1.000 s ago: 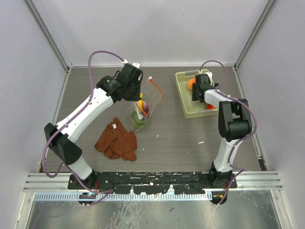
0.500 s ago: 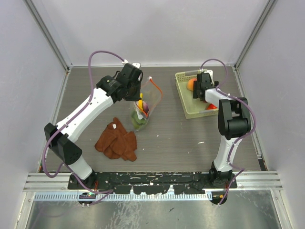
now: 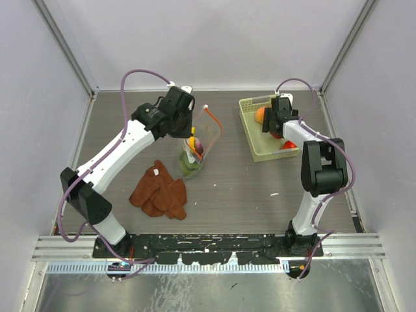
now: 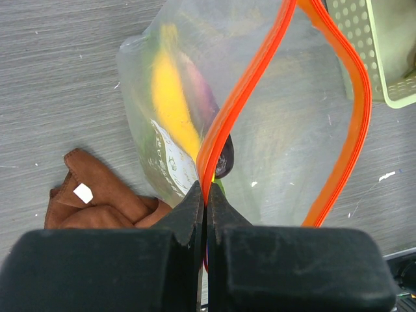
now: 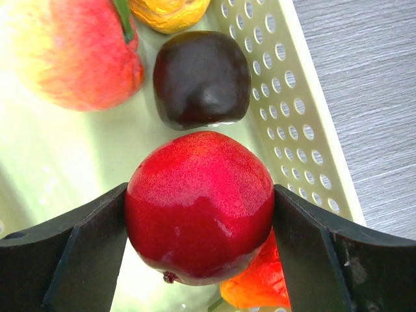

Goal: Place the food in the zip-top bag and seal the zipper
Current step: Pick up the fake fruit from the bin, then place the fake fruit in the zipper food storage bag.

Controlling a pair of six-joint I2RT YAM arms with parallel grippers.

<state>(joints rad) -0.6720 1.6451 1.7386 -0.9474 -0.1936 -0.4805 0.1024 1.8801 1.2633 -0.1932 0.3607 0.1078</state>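
The zip-top bag (image 3: 194,148) stands mid-table (image 3: 247,185), banana (image 4: 170,97) inside, its zipper (image 4: 250,81) pinched in the closed left gripper (image 4: 205,196). The right gripper (image 5: 199,224) clamps the red apple (image 5: 199,201) in the green basket (image 5: 305,130).

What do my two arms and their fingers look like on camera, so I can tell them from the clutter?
Both look alike. The left arm and right arm have white tube links joined by bulky black joints, on black bases. A thin purple cable loops along each. The fingers are matte black and blocky, with no visible markings.
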